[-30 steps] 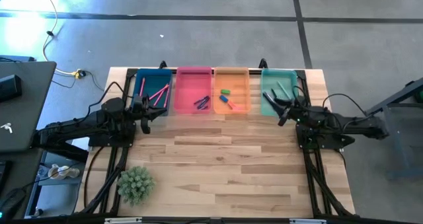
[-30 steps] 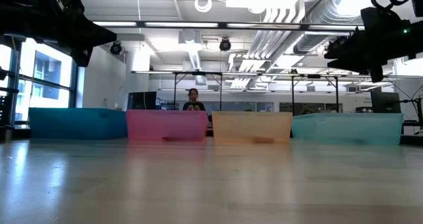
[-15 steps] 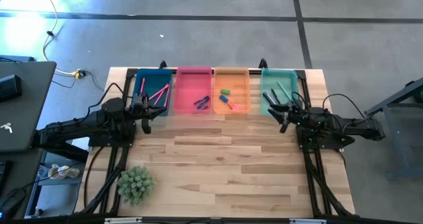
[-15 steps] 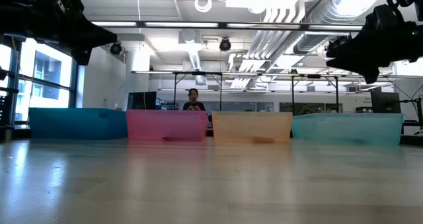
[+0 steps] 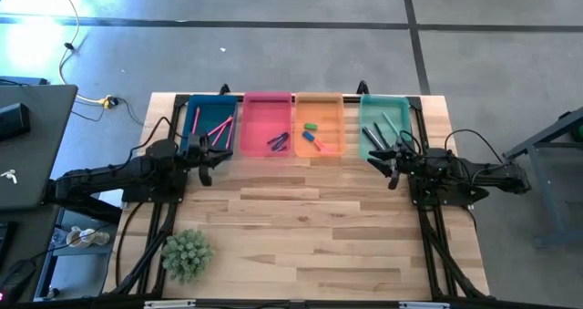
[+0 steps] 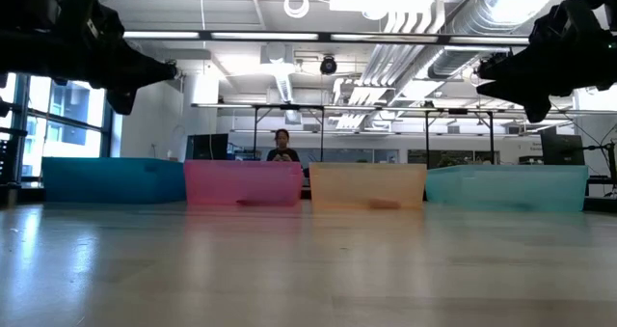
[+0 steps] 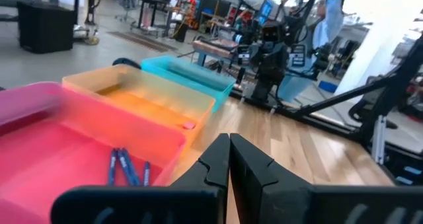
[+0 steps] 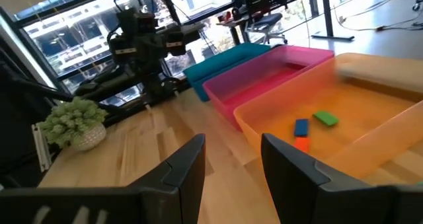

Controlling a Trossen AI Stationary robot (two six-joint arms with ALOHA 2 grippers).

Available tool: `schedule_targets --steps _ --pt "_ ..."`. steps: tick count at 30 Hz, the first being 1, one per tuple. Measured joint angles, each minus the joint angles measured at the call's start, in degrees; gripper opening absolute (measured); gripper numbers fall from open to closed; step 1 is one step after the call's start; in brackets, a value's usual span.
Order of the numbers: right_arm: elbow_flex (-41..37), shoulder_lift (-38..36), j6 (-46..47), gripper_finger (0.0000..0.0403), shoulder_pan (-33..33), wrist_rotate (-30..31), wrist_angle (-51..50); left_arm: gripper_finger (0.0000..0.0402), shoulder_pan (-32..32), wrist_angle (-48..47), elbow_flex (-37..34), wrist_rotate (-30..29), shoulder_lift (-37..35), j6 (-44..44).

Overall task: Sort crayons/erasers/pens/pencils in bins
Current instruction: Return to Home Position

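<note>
Your left pincer (image 5: 202, 159) is hovering closed by the blue bin (image 5: 212, 97), the right pincer (image 5: 388, 159) partly open by the teal bin (image 5: 384, 97).

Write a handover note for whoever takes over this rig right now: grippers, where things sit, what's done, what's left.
Left gripper: jaws shut, empty, hovering by the blue bin.
Right gripper: jaws open, empty, by the teal bin.
All four erasers lie in the orange bin; sticks lie in the blue bin, the pink bin and the teal bin.
Done: no loose item shows on the table.
Left: likely only parking both arms.
</note>
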Motion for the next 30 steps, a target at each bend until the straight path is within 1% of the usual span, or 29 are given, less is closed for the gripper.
schedule_targets --steps 3,8,13,30 --pt "0.00 0.00 0.35 0.0140 0.00 -0.24 -0.11 0.0000 0.02 2.46 -1.20 1.42 0.00 0.35" --pt "0.00 0.02 -1.94 0.0140 -0.02 -1.35 -0.22 0.0000 0.00 0.91 -1.41 1.49 0.02 0.28" --pt "0.00 0.02 -1.68 0.0140 -0.02 -1.35 -0.22 0.0001 0.00 0.73 -1.41 1.49 0.02 -1.14" --pt "0.00 0.02 -1.68 0.0140 -0.02 -1.33 -0.27 0.0001 0.00 0.74 -1.41 1.51 0.02 -1.23"
